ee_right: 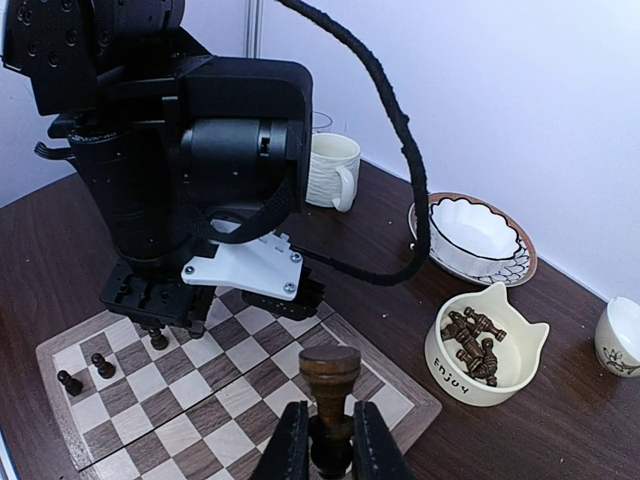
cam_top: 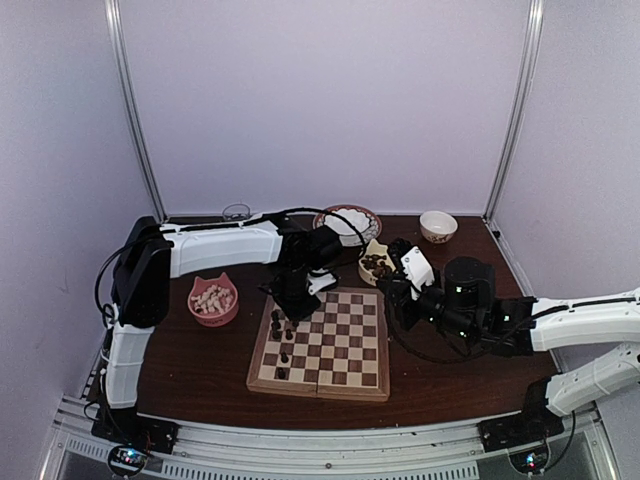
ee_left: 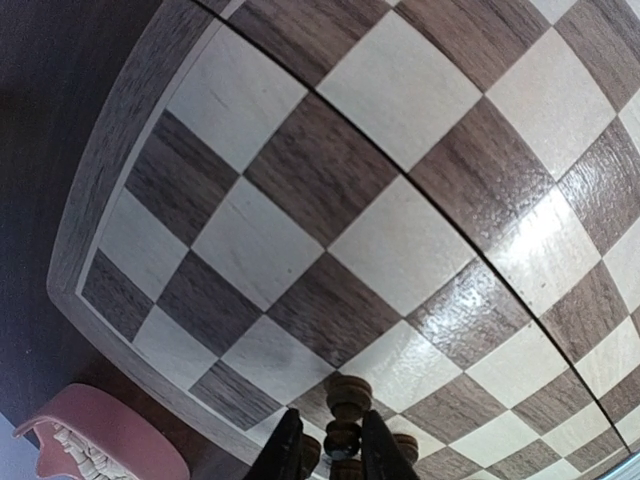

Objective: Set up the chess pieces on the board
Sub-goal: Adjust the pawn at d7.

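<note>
The left arm (ee_right: 190, 150) hangs over the board (cam_top: 340, 350) at its far-left corner and hides squares there. The left gripper (ee_left: 338, 445) has its fingers narrowly flanking 1 standing dark piece (ee_left: 348, 392); I cannot tell if they touch. The right gripper (ee_right: 330, 425) is clamped on 1 lifted dark piece (ee_right: 330, 372) above the board's right edge. Several other dark pieces (ee_right: 103, 366) stand on the board. Around it are 4 bowls: pink bowl (cam_top: 195, 300), cat-eared bowl (ee_right: 455, 375), scalloped bowl (ee_right: 480, 225), small bowl (ee_right: 622, 335); also 1 mug (ee_right: 333, 172).

A dark brown wooden table (ee_right: 560, 425) bears a pink cat-eared bowl (cam_top: 214, 320), a cream cat-eared bowl lettered ENJOY (ee_right: 455, 378), a white scalloped bowl (ee_right: 470, 232) — on a brown-rimmed patterned plate (ee_right: 521, 262) — a white ribbed mug (ee_right: 330, 172) and a small flowered cup (cam_top: 438, 227).
</note>
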### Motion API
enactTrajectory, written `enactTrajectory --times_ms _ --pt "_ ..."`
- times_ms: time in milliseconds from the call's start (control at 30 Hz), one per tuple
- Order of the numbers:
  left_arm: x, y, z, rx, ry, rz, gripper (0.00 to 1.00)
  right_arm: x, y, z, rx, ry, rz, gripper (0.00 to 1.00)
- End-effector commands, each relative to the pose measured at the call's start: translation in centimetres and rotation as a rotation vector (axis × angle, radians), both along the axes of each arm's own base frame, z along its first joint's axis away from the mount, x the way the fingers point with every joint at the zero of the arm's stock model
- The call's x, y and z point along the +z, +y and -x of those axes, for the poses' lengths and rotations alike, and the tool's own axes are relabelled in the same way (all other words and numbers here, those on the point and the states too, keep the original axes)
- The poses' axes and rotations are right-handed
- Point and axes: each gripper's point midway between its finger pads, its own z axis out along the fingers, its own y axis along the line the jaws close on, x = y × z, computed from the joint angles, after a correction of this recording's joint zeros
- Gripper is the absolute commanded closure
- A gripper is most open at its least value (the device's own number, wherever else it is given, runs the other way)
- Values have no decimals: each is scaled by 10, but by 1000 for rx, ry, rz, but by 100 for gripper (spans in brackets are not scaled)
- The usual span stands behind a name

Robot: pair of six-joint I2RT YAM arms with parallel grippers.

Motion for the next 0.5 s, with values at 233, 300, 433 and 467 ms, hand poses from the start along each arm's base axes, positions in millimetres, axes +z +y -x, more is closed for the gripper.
enactTrajectory --times_ms 233,300,433,467 --pt "-1 9 2 -1 28 -41 82 5 -1 -1 -7 -3 -25 99" --pt "-3 10 3 -1 33 -46 83 5 -1 -1 -6 -3 -25 99" --pt "-3 12 3 -1 31 -57 84 5 -1 -1 -7 -3 -24 99" --pt "-3 12 3 -2 31 -57 84 4 -1 -1 -7 -3 -24 99"
